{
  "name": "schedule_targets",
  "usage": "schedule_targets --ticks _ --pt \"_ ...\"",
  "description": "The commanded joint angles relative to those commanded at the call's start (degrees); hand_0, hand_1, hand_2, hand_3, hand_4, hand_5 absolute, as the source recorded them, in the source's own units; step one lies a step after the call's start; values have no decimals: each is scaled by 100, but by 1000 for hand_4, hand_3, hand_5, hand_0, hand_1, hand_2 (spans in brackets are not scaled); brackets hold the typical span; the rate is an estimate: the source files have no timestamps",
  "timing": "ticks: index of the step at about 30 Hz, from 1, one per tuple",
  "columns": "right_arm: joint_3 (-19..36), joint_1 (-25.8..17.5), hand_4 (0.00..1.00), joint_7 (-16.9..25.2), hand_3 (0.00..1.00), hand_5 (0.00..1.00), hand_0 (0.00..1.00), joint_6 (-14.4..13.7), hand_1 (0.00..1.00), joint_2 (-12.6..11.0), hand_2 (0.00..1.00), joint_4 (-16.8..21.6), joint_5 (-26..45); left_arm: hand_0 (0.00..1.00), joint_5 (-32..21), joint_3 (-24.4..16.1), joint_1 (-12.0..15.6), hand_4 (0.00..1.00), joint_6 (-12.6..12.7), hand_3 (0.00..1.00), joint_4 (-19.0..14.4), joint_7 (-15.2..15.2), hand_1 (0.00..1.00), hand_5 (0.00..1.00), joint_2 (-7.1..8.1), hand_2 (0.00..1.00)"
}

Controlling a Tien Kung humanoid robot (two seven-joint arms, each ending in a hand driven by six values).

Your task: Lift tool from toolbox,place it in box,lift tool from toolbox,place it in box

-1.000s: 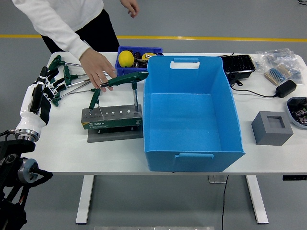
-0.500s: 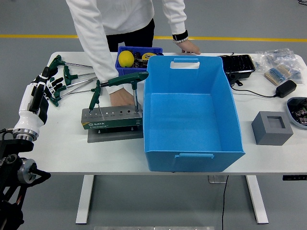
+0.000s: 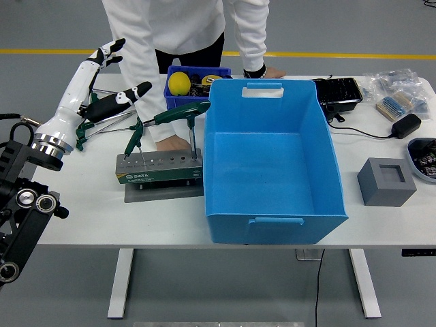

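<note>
A grey and green tool stand [image 3: 158,169] sits on the table left of the big blue box [image 3: 272,160]. Two green T-handle tools stand upright in it: a small one [image 3: 136,133] at its left end and a large one [image 3: 181,112] at its right end. My left hand [image 3: 117,71] is raised over the table's far left, above several loose T-handle wrenches [image 3: 92,126], with fingers spread and holding nothing. A person leans in from the far side, one hand [image 3: 174,142] resting on the table just behind the stand, the other hand [image 3: 272,71] behind the blue box.
A small blue bin [image 3: 204,71] with a yellow ball [image 3: 179,83] stands behind the stand. Right of the box are a black tray [image 3: 337,92], a charger [image 3: 407,125], plastic bags [image 3: 398,85] and a grey block [image 3: 386,181].
My left arm has swung up and to the right, from low at the table's left edge to high over the loose wrenches. The person has leaned in closer.
</note>
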Motion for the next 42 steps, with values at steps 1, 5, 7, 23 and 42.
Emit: schedule_targets --ticks 1,5,7,23,42 --pt "-5 3 790 2 558 721 678 1 640 -2 718 1 15 965 261 158 -128 998 -84 947 -32 189 907 598 -17 998" --pt "-12 18 790 1 559 720 677 0 640 -6 718 2 20 956 1217 642 -519 998 -290 948 58 726 913 580 -102 998" --pt "-14 25 790 2 559 720 677 1 640 -9 718 3 27 956 1469 886 -696 998 -398 948 157 975 913 580 -134 998" --pt "6 73 790 -17 559 720 679 3 641 -38 717 16 -31 758 1945 1794 -1606 998 -619 805 1358 1722 747 614 -383 806" --pt "18 88 792 -9 560 721 679 -1 642 -42 718 16 -35 410 2260 2016 -1712 998 -672 581 1750 2069 440 750 -349 498"
